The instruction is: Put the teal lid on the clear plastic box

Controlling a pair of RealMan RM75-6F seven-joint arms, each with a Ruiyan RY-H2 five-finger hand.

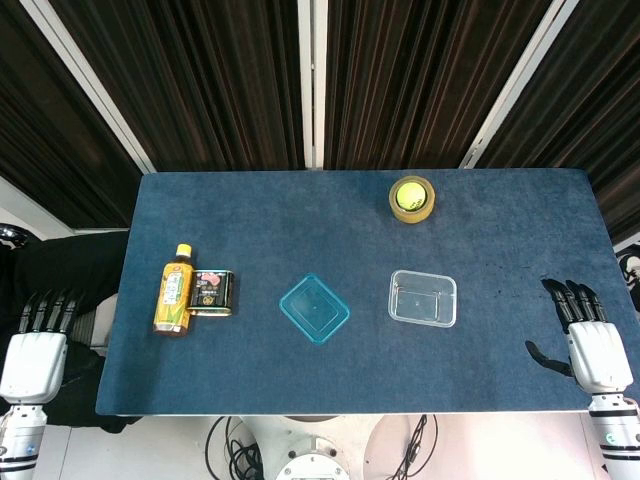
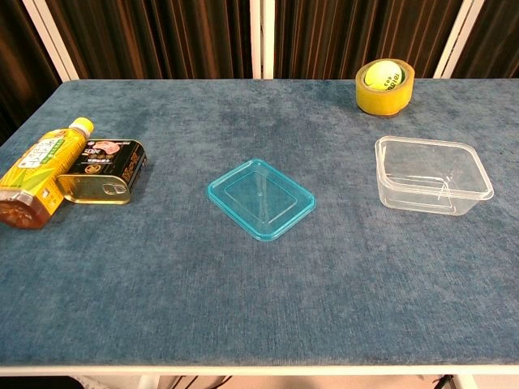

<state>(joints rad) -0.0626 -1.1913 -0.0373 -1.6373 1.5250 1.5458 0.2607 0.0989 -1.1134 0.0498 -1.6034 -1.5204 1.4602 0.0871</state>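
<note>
**Head view shows both hands; lid and box lie apart on the table**

Head view is the only place you see your hands: the chest view shows the tabletop alone. Your left hand (image 1: 35,350) sits off the table's left edge, fingers straight and side by side, holding nothing. Your right hand (image 1: 588,340) rests over the near right corner of the blue table (image 1: 480,250), fingers extended and slightly apart, thumb out to the side, also holding nothing.

Chest view gives you the closer look at the objects. Nearest you, around the middle of the table, the teal lid (image 2: 260,198) lies flat, turned diagonally so its corners point toward and away from you; its long axis runs from far left to near right. To its right and well apart, the clear plastic box (image 2: 432,174) stands upright and open with nothing inside; its long axis runs left to right, square to the table edge.

On the left, a tea bottle (image 2: 40,174) lies on its side, cap pointing away from you, with a dark tin can (image 2: 104,170) touching it on its right side. Farthest off, near the back edge, a yellow tape roll (image 2: 385,87) lies flat with a green ball (image 2: 381,75) sitting in its hole.
</note>
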